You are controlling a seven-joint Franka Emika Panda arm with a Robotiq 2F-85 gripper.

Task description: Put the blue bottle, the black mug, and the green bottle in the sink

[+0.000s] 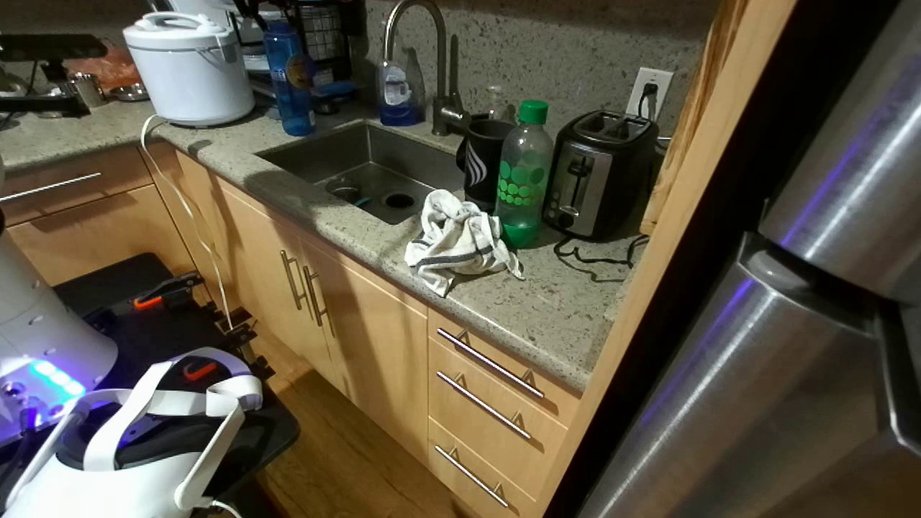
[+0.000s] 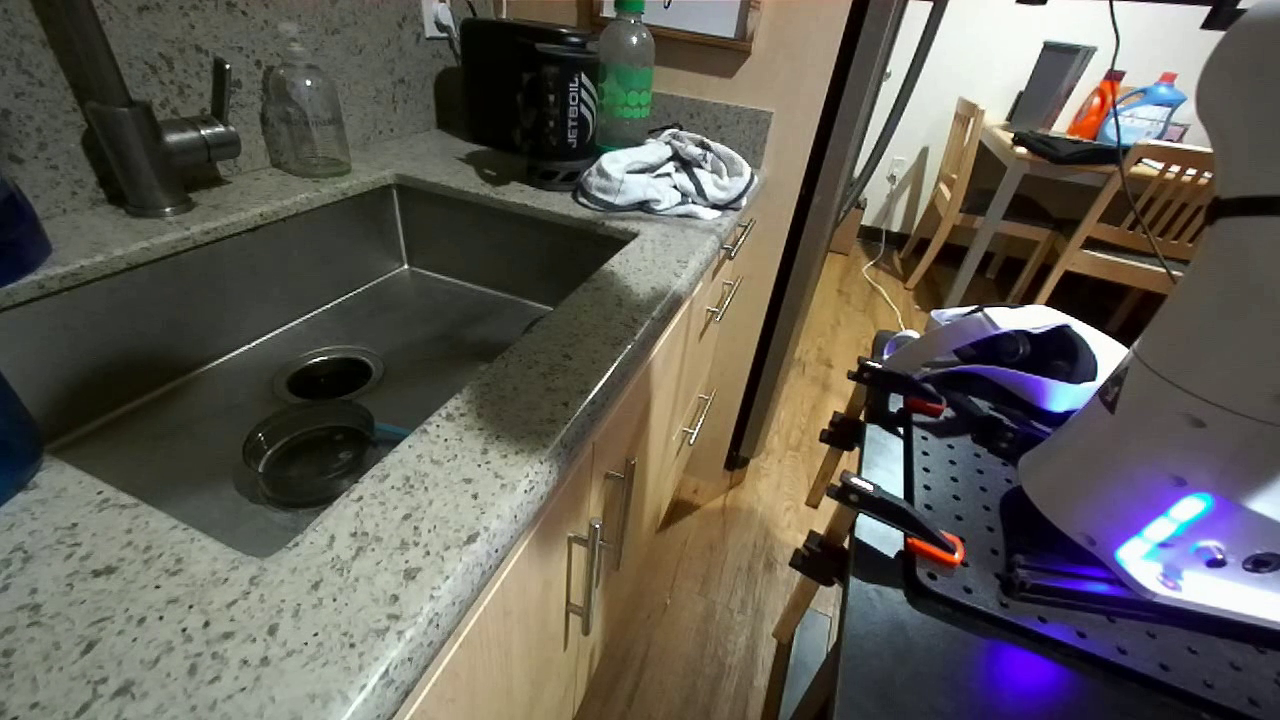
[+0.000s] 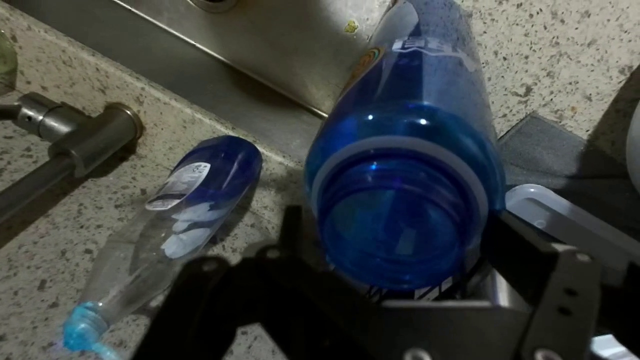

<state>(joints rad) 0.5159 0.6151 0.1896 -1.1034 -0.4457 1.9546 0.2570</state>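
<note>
I have the pincer (image 3: 396, 222) spread wide around the blue bottle (image 3: 402, 125), with a round vessel (image 2: 308, 455) in the sink (image 2: 475, 235) and blue liquid (image 3: 225, 160) in a clear bottle (image 3: 160, 235).

blue bottle (image 3: 410, 125): glossy plastic | sink (image 2: 440, 310): dull metal | towel (image 1: 460, 241): matt cloth

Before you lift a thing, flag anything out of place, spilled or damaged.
A striped towel lies bunched up near the front edge of the counter, rather than folded or hung. In the wrist view, a small yellowish speck shows inside the sink, perhaps a food scrap, odd on bare steel. No spill or damage is visible.
</note>
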